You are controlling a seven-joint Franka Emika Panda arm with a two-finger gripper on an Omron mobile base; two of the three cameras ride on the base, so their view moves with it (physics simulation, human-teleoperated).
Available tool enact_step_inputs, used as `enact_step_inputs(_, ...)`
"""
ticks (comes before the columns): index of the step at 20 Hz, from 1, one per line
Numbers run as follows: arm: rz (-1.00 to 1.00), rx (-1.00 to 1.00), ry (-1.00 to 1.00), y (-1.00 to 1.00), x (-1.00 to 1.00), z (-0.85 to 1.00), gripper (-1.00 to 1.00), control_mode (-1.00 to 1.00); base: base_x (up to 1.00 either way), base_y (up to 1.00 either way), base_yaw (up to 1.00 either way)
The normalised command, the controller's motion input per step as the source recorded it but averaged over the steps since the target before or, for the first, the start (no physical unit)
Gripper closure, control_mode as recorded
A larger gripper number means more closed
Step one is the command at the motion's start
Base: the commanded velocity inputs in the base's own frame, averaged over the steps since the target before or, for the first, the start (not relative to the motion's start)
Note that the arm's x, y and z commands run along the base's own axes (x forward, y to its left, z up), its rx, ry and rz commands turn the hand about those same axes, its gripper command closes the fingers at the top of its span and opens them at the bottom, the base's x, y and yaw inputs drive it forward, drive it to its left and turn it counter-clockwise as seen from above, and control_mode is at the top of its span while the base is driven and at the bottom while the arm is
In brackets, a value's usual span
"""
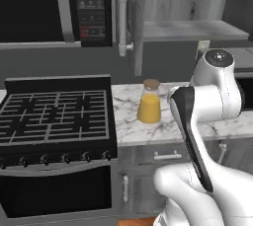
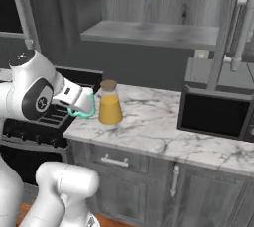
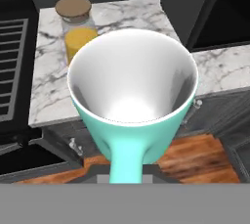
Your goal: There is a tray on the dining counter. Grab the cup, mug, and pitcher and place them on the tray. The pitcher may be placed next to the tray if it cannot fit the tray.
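I'm looking at a white marble counter [image 2: 149,122] with grey veins, set between a black gas stove [image 1: 54,114] and a dark countertop oven [image 2: 216,114], with grey wood cabinets [image 2: 149,3] and a shelf overhead. A built-in microwave [image 1: 59,8] hangs above the stove. Below the counter run grey drawers with metal handles, and wood flooring shows in the hand view.

The pitcher [image 1: 149,101] stands upright on the counter near the stove edge, cork lid on, orange liquid inside. My gripper [image 2: 84,103] is closed on the mug [image 3: 133,96], holding it by the handle in the air, its white inside facing the hand camera. In the right base view the mug is held just beside the pitcher.
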Motion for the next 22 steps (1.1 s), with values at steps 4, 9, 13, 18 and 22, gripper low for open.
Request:
enact_step_inputs(4, 0.00, 0.00, 0.00, 0.00, 0.00, 0.00, 1.00, 1.00, -1.00, 0.10, 0.02)
enact_step_inputs(9, 0.00, 0.00, 0.00, 0.00, 0.00, 0.00, 1.00, 1.00, -0.30, 0.63, 0.23)
enact_step_inputs(13, 0.00, 0.00, 0.00, 0.00, 0.00, 0.00, 1.00, 1.00, 0.00, 0.76, 0.58)
enact_step_inputs(18, 0.00, 0.00, 0.00, 0.00, 0.00, 0.00, 1.00, 1.00, 0.00, 0.68, 0.72)
enact_step_inputs(22, 0.00, 0.00, 0.00, 0.00, 0.00, 0.00, 1.00, 1.00, 0.00, 0.67, 0.71)
